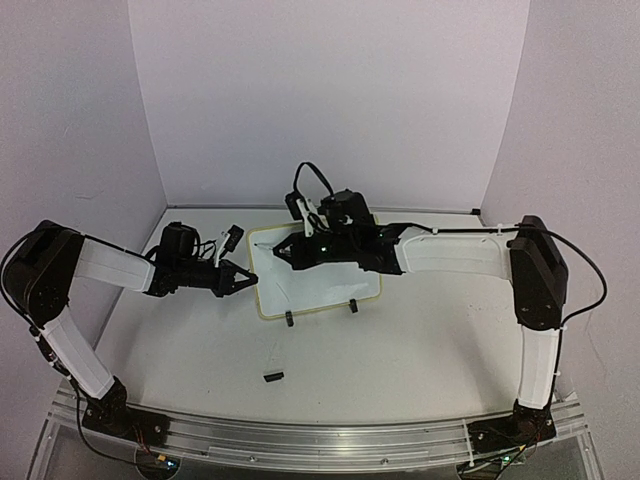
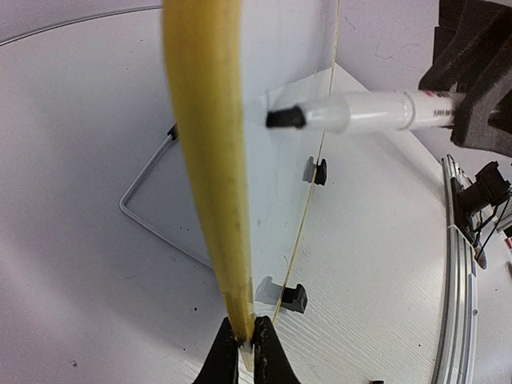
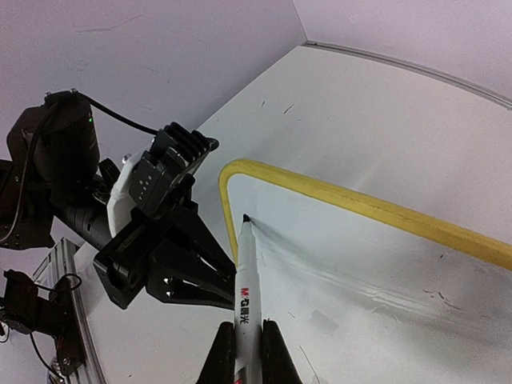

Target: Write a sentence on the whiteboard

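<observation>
Whiteboard [image 1: 330, 285] sits mid-table [image 1: 430, 360] toward the back edge, propped on two black clip feet [image 1: 289, 319], with a wire stand [image 2: 148, 212] behind it. Left gripper [image 1: 248, 279] is clamped on the board's left edge; in the left wrist view its fingers [image 2: 272, 360] pinch the pale yellow rim [image 2: 204, 120]. Right gripper [image 1: 283, 249] reaches in from the right, closed tight around a white marker [image 3: 246, 280]. The marker's black tip [image 3: 245, 218] is at the board face near its upper left corner, just inside the rim; contact looks likely but is hard to confirm. A small black piece [image 1: 272, 376] lies on the table nearer the front edge, well apart from the board.
</observation>
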`<state>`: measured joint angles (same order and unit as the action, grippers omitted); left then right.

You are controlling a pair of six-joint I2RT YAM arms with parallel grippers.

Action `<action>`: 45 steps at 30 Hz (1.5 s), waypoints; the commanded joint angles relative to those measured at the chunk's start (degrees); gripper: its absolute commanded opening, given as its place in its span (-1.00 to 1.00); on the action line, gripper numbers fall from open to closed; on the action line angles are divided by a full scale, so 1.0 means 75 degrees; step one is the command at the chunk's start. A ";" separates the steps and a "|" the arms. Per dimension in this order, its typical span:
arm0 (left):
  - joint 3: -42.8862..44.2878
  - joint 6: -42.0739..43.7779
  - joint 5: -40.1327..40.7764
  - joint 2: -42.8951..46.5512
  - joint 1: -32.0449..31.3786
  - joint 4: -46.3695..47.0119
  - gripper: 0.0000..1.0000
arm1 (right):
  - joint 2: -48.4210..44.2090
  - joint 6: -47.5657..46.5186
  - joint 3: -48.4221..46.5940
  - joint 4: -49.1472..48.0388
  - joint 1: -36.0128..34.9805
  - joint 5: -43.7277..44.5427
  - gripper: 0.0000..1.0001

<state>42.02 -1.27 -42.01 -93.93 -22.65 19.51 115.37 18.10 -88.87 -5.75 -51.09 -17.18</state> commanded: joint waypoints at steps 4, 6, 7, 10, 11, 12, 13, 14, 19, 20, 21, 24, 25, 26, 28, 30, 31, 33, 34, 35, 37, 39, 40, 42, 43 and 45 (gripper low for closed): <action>0.0228 0.0368 0.0418 -0.0010 0.0009 -0.0188 -1.00 | -0.0030 0.0141 0.0514 0.0175 0.0051 0.0204 -1.00; 0.0228 0.0370 0.0431 -0.0007 0.0009 -0.0195 -1.00 | -0.0025 0.0152 0.0560 0.0178 0.0050 0.0176 -1.00; 0.0234 0.0370 0.0432 -0.0011 0.0009 -0.0196 -1.00 | -0.0020 0.0152 0.0573 0.0180 0.0050 0.0170 -1.00; 0.0238 0.0368 0.0435 -0.0010 0.0004 -0.0210 -1.00 | -0.0061 0.0140 0.0583 0.0177 0.0050 0.0151 -1.00; 0.0230 0.0369 0.0438 -0.0013 0.0009 -0.0211 -1.00 | -0.0098 0.0133 0.0587 0.0169 0.0050 0.0131 -1.00; 0.0233 0.0373 0.0456 0.0006 0.0009 -0.0220 -1.00 | -0.0177 0.0111 0.0593 0.0145 0.0046 0.0057 -1.00; 0.0230 0.0369 0.0470 0.0015 0.0009 -0.0222 -1.00 | -0.0261 0.0094 0.0624 0.0071 0.0045 -0.0013 -1.00; 0.0224 0.0368 0.0479 0.0017 0.0009 -0.0222 -1.00 | -0.0379 0.0089 0.0669 -0.0024 0.0034 -0.0120 -1.00; 0.0231 0.0368 0.0503 -0.0004 0.0009 -0.0213 -1.00 | -0.0862 0.0199 0.0942 -0.0492 0.0009 -0.0401 -1.00; 0.0233 0.0368 0.0504 -0.0005 0.0009 -0.0211 -1.00 | -0.0921 0.0222 0.0973 -0.0555 0.0007 -0.0405 -1.00; 0.0229 0.0368 0.0504 -0.0004 0.0009 -0.0210 -1.00 | -0.0965 0.0233 0.0975 -0.0590 0.0004 -0.0404 -1.00; 0.0232 0.0357 0.0507 -0.0010 0.0009 -0.0209 -1.00 | -0.0897 0.0209 0.0875 -0.0601 0.0006 -0.0385 -1.00; 0.0231 0.0358 0.0511 -0.0017 0.0009 -0.0210 -1.00 | -0.0838 0.0203 0.0825 -0.0596 0.0008 -0.0374 -1.00; 0.0226 0.0358 0.0510 -0.0018 0.0009 -0.0209 -1.00 | -0.0767 0.0196 0.0756 -0.0593 0.0007 -0.0374 -1.00; 0.0239 0.0365 0.0515 -0.0018 0.0009 -0.0228 -1.00 | -0.0632 0.0200 0.0626 -0.0586 0.0004 -0.0384 -1.00; 0.0254 0.0367 0.0514 -0.0035 0.0008 -0.0244 -1.00 | -0.0509 0.0196 0.0511 -0.0565 0.0009 -0.0396 -1.00; 0.0256 0.0368 0.0515 -0.0032 0.0009 -0.0245 -1.00 | -0.0453 0.0195 0.0475 -0.0550 0.0012 -0.0402 -1.00; 0.0263 0.0368 0.0522 -0.0039 0.0009 -0.0252 -1.00 | -0.0364 0.0180 0.0392 -0.0507 0.0005 -0.0398 -1.00; 0.0267 0.0368 0.0527 -0.0043 0.0009 -0.0257 -1.00 | -0.0327 0.0167 0.0356 -0.0488 0.0006 -0.0391 -1.00; 0.0267 0.0368 0.0526 -0.0047 0.0009 -0.0256 -1.00 | -0.0297 0.0155 0.0335 -0.0475 0.0005 -0.0381 -1.00; 0.0268 0.0368 0.0517 -0.0049 0.0007 -0.0257 -1.00 | -0.0239 0.0146 0.0275 -0.0437 0.0014 -0.0370 -1.00; 0.0285 0.0368 0.0514 -0.0061 0.0009 -0.0257 -1.00 | -0.0167 0.0142 0.0182 -0.0370 0.0006 -0.0349 -1.00; 0.0286 0.0368 0.0515 -0.0070 0.0009 -0.0259 -1.00 | -0.0137 0.0143 0.0135 -0.0350 0.0005 -0.0335 -1.00; 0.0299 0.0368 0.0515 -0.0076 0.0009 -0.0268 -1.00 | -0.0077 0.0145 0.0099 -0.0312 0.0006 -0.0307 -1.00; 0.0307 0.0368 0.0515 -0.0074 0.0009 -0.0273 -1.00 | -0.0062 0.0143 0.0088 -0.0303 0.0006 -0.0302 -1.00; 0.0310 0.0380 0.0523 -0.0074 0.0009 -0.0287 -1.00 | -0.0035 0.0153 0.0083 -0.0286 0.0009 -0.0299 -1.00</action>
<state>42.19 0.03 -41.93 -93.93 -22.68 19.14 113.85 19.54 -85.92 -8.04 -51.13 -19.77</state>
